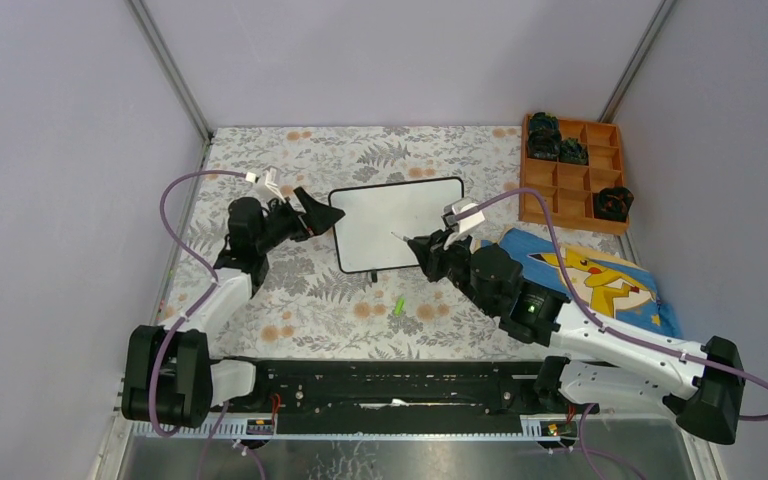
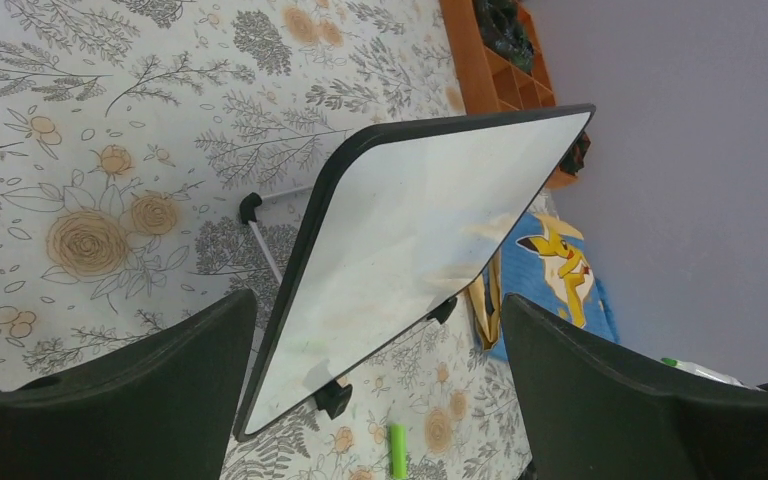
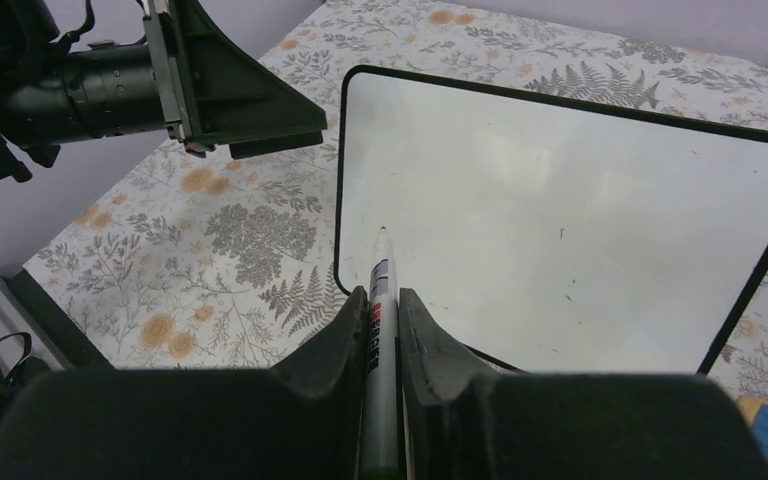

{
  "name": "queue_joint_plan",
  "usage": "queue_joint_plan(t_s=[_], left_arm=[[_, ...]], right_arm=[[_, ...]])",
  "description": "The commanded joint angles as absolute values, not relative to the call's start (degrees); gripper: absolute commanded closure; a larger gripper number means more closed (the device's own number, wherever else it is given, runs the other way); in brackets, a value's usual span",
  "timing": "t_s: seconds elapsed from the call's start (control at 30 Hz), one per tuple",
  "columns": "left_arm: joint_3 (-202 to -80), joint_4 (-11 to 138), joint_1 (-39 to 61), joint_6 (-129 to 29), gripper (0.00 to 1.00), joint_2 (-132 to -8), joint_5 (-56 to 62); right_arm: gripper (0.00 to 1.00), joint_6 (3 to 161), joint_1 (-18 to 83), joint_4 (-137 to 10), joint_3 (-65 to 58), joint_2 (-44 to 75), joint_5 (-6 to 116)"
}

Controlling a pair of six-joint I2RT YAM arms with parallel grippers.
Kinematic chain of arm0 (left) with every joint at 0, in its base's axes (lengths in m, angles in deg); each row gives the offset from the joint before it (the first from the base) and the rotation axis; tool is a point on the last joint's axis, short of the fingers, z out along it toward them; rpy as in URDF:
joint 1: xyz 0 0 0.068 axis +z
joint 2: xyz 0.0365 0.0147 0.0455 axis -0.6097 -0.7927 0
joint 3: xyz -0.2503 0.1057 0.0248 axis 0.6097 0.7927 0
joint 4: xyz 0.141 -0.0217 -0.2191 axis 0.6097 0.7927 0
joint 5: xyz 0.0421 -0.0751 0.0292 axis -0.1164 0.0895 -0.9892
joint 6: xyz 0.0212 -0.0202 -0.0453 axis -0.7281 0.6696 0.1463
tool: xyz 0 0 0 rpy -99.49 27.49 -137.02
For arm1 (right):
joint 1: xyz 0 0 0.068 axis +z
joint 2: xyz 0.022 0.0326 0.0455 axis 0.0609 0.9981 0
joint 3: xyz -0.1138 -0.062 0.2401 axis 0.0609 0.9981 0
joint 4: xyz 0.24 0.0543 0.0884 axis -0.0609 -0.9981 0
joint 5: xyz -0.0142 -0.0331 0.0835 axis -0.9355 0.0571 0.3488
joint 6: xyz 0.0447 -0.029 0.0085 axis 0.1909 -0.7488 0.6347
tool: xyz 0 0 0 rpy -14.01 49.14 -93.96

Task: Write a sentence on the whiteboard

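Divided wooden tray (image 1: 571, 190) holds dark clumps (image 1: 544, 137); right fingers (image 3: 338, 350) clamp a marker (image 3: 381, 300), left fingers (image 2: 120, 400) apart beside blank whiteboard (image 1: 400, 222).

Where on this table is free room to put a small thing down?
Free: the strip between the back wall and the whiteboard; and the near patch between whiteboard, left arm and black rail, with only a green cap. Crowded: the right side, with the wooden tray, the Pikachu cloth and the right pincer with its marker.
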State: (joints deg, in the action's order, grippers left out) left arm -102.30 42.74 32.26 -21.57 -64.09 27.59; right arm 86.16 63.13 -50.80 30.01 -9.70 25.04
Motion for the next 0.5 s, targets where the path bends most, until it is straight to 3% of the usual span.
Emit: queue_joint_plan(t_s=[0.0, 0.27, 0.47], left_arm=[[-103.05, 43.09, 32.64, -24.83, 0.01, -64.52, 27.75], [-102.45, 46.67, 32.69, -23.67, 0.01, -59.51, 16.48], [-99.48, 39.57, 32.82, -27.26, 0.01, -61.32, 21.92]], right_arm=[[1.0, 84.98, 62.91, -46.39, 26.81, -8.67, 28.28], [1.0, 85.36, 62.91, -45.45, 26.35, -7.41, 27.18], [1.0, 86.19, 62.91, -42.94, 26.74, -5.42, 27.77]])
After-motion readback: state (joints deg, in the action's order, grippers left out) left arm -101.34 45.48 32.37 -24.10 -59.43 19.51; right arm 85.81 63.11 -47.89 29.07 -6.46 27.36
